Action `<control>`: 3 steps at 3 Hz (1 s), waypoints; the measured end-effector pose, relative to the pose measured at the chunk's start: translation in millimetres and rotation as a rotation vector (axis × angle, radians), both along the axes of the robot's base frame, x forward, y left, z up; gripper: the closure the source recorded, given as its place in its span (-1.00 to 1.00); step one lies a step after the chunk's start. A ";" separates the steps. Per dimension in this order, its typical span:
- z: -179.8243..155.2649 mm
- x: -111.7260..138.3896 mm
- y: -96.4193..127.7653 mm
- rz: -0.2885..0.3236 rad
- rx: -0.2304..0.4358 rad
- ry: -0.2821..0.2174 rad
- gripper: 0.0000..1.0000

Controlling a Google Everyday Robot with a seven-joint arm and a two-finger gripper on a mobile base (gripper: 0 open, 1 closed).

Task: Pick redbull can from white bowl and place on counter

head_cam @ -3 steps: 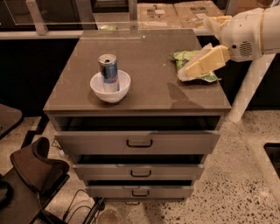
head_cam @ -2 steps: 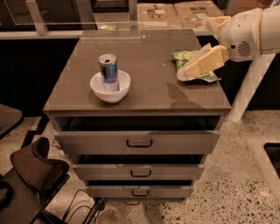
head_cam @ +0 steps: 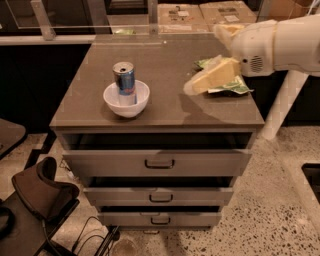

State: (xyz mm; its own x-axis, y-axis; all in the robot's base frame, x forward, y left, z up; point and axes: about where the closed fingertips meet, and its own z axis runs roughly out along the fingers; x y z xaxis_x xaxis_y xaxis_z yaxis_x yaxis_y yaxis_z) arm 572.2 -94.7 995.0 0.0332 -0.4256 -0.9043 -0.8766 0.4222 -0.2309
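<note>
Can (head_cam: 124,82): stands upright inside the bowl (head_cam: 114,103), silver top and tab facing up, its blue and silver side rising clear above the rim. Nothing grips or touches it.

Bowl: white, sits on the worktop (head_cam: 165,112) at about 8 o'clock from the worktop's centre, near the front edge and toward the left side.

Gripper (head_cam: 192,88): cream-coloured, wedge-shaped, at 3 o'clock from the bowl and well apart from it. It hangs over the right half of the worktop with its narrow end pointing toward 8 o'clock. It carries nothing. It is wide open, though it reads as one pale wedge. Its shadow falls on the worktop just below it, at 6 o'clock.

Arm (head_cam: 280,42): thick, white, enters from the right edge at 3 o'clock and runs to the gripper.

Bag (head_cam: 235,89): green, crinkled, lies on the worktop near the right edge, partly covered by the gripper.

Cabinet: three grey drawers below the worktop, each with a dark handle. All three stand partly pulled out; top drawer (head_cam: 159,163) widest in view.

Surroundings: black chair (head_cam: 42,192) at 7 o'clock from the cabinet; speckled floor (head_cam: 270,210); cardboard boxes (head_cam: 200,12) behind the worktop at 12 o'clock.
</note>
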 end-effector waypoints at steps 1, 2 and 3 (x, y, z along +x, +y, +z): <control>-11.0 6.8 36.8 0.057 0.064 0.002 -1.00; -22.9 11.3 68.0 0.099 0.116 0.021 -1.00; -38.4 19.2 92.8 0.116 0.147 0.047 -1.00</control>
State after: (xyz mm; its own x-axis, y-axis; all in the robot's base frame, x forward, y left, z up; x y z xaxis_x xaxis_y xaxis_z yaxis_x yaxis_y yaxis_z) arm 591.4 -1.9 956.6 0.0306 -0.2849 -0.9581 -0.9297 0.3439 -0.1319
